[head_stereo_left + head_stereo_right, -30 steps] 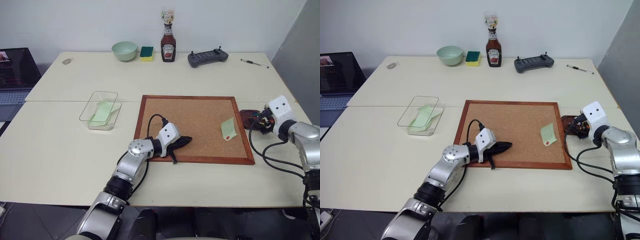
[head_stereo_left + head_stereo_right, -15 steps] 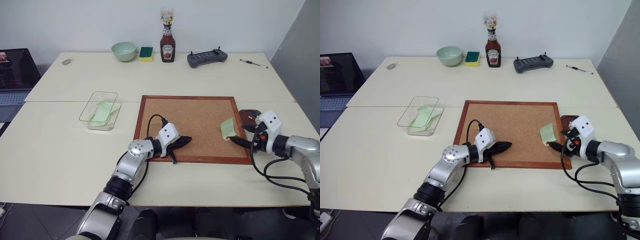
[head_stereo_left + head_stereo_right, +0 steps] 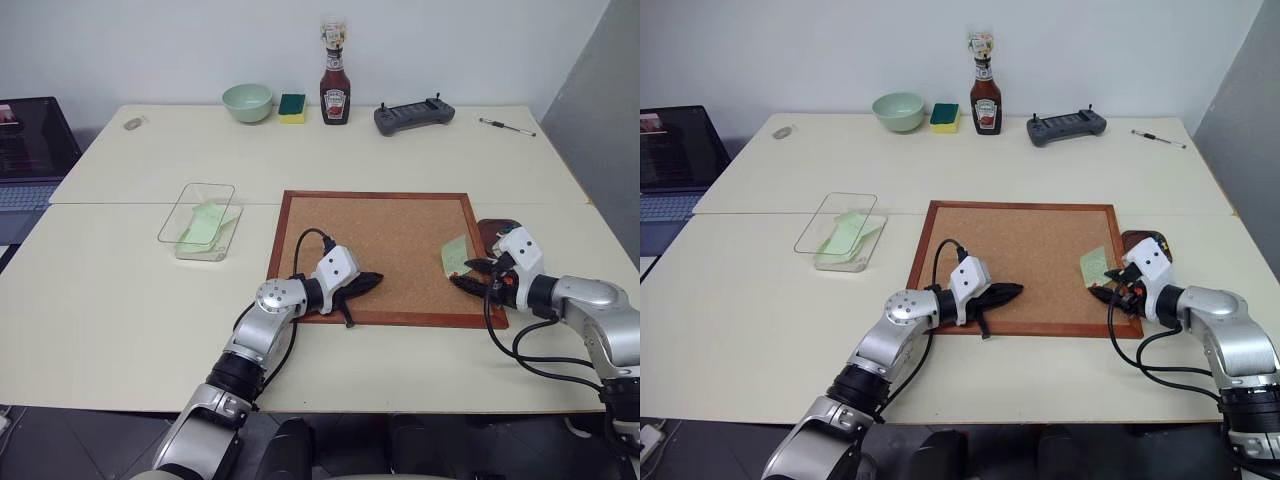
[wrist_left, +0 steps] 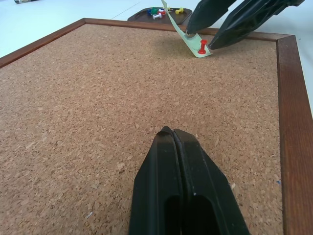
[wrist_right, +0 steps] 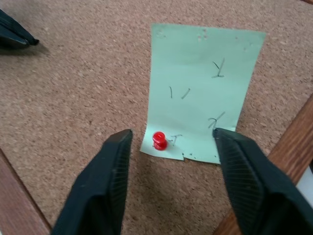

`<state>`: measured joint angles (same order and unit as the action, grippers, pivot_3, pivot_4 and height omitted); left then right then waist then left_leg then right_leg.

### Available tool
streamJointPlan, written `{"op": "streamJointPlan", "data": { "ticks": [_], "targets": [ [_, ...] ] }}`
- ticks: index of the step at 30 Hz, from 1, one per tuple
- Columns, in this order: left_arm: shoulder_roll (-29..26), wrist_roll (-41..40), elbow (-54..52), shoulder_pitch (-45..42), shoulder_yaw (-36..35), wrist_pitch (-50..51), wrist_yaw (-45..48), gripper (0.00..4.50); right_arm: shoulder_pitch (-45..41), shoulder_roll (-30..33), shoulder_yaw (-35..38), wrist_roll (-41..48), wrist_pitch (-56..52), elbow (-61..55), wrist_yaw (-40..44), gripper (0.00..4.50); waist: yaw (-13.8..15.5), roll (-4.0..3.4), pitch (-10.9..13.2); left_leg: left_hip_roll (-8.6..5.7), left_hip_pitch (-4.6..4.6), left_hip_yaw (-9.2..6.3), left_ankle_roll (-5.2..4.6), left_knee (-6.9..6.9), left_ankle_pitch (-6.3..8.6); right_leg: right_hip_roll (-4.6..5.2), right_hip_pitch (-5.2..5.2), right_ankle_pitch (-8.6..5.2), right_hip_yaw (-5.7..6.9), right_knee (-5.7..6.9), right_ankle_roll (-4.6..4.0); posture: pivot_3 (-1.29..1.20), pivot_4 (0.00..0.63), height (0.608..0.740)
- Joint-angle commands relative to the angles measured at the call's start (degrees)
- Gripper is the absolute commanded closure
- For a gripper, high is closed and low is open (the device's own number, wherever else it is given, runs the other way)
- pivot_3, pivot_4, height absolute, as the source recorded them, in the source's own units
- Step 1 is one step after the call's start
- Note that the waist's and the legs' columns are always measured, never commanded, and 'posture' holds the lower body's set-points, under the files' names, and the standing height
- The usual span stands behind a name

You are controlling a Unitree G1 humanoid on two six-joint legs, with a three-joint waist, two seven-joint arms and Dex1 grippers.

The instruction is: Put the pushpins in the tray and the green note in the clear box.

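A pale green note [image 3: 455, 252] lies on the corkboard [image 3: 380, 235] near its right edge, held by a red pushpin [image 5: 159, 140] at its near corner. My right gripper [image 3: 463, 277] is low over that corner and open, one finger [image 5: 115, 171] on each side of the pin, touching neither. Behind it the dark brown tray [image 3: 497, 230] holds several coloured pushpins [image 4: 159, 10]. My left gripper [image 3: 372, 280] rests shut and empty on the board's near part. The clear box [image 3: 198, 220] on the left holds pale green paper.
Along the table's far edge stand a green bowl [image 3: 248, 101], a sponge [image 3: 293, 105], a ketchup bottle [image 3: 336, 88], a grey controller [image 3: 414, 116] and a pen [image 3: 507, 125]. A laptop [image 3: 30, 150] sits off the table's left side.
My right gripper came from over the tray leftward and down to the note's pinned corner, and its fingers stand closer together. The left arm has not moved.
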<state>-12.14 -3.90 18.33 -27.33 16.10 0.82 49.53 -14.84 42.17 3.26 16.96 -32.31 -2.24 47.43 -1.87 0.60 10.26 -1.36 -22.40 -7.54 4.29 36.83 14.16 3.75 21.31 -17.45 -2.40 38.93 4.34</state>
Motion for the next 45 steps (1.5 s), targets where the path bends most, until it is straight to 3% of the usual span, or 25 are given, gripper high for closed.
{"op": "streamJointPlan", "data": {
  "ticks": [1,9,23,33,36,45],
  "targets": [
    [-0.36,0.82,0.40,1.07,0.93,0.64,0.19,4.50,-1.11,0.07,0.19,-0.37,1.83,-0.75,0.18,2.94,0.00,0.00,0.00,0.00,0.00,0.00,0.00,0.00,0.00,0.00,0.00,0.00,0.00,0.00,0.00,0.00,0.150,0.740],
    [-0.52,0.88,0.36,1.18,1.00,0.58,0.32,4.50,-0.92,0.30,0.39,0.38,1.72,-1.65,0.61,4.47,-0.02,0.00,0.00,0.00,0.00,0.00,0.00,0.00,0.00,0.00,0.00,0.00,0.00,0.00,0.00,0.00,0.150,0.740],
    [-0.33,-0.18,-0.37,1.38,0.80,2.28,1.11,4.50,-3.64,2.05,3.15,4.19,0.39,-6.63,2.70,4.47,-0.18,0.00,0.00,0.01,0.00,0.01,0.00,0.00,0.00,-0.01,0.03,0.00,-0.01,0.01,0.00,0.00,0.150,0.740],
    [1.18,-2.59,-3.51,0.08,-1.98,5.41,-1.27,4.50,-6.08,2.15,-0.49,2.09,3.02,-8.25,3.92,4.47,-0.02,0.02,0.01,0.01,-0.04,-0.02,0.00,-0.01,0.00,-0.01,0.02,0.00,0.02,-0.02,0.00,0.00,0.150,0.740],
    [1.69,-4.78,-6.20,-0.49,-3.67,8.24,-1.96,4.08,-6.24,2.13,-1.96,0.77,4.59,-8.07,4.19,4.50,-0.02,0.07,0.05,0.01,-0.08,-0.03,0.00,0.00,0.00,-0.01,0.06,0.00,0.02,-0.02,0.00,0.00,0.150,0.740],
    [0.21,-10.14,-17.23,-0.25,-4.73,17.16,-0.49,2.11,-7.49,0.84,-4.28,-1.35,8.06,-6.02,3.72,4.50,-0.03,0.13,0.08,0.02,-0.18,-0.05,0.01,0.00,0.00,-0.01,0.16,0.00,0.04,-0.02,0.00,0.00,0.150,0.740]
  ]
}}
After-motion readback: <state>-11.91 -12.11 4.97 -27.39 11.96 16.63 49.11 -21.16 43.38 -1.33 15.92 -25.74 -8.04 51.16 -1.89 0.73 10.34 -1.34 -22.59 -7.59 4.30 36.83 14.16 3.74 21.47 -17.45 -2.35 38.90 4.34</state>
